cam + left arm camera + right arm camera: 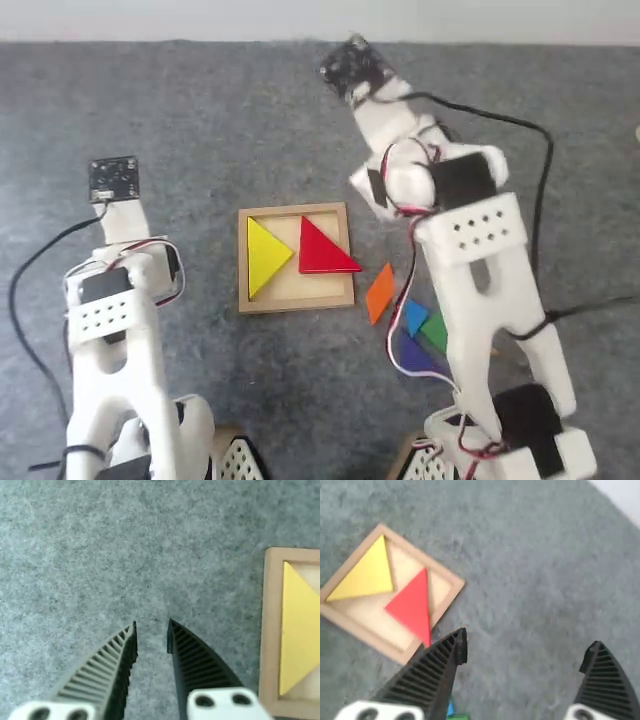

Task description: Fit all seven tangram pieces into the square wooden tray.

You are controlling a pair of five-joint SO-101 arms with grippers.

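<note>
High view: the tray (243,262) lies on the table (200,120) between the arms. It holds a yellow triangle (264,256) and a red triangle (320,250). The red triangle's corner overlaps the tray's rim, so it probably needs reseating. The orange piece (380,292), blue piece (414,316), green piece (435,330) and purple piece (415,352) wait just beside the tray.

Left wrist view: the left tool (151,625) hangs beside the tray, jaws slightly apart, empty.

Right wrist view: the right tool (529,642) hovers off the tray's corner, jaws wide apart, empty.

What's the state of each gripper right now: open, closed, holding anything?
Left gripper: open a little, holding nothing.
Right gripper: wide open, holding nothing.
</note>
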